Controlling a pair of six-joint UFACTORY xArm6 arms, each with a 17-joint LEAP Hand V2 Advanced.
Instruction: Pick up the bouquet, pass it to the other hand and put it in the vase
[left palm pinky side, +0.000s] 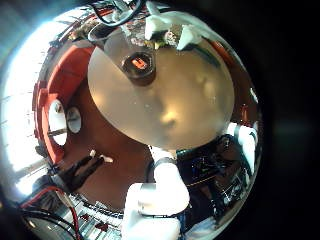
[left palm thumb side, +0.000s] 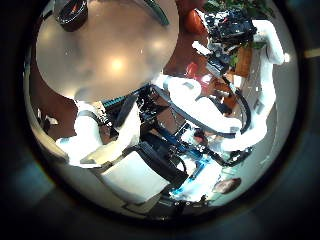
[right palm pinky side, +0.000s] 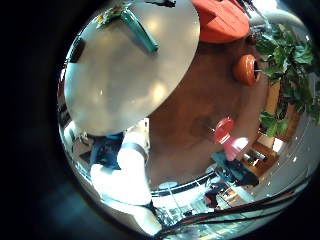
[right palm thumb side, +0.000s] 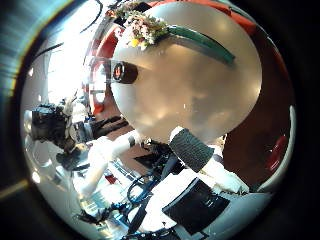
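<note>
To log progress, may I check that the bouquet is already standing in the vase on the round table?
Not quite: the bouquet lies flat on the round table, apart from the vase, not in it. The right thumb side palm view shows this.

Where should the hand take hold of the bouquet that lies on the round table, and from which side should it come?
Probably the green stem bundle: it is long, narrow and lies flat on the table, clear of the vase. Come from above, fingers closing across the stems, away from the flower head, which looks soft and easily crushed.
</note>
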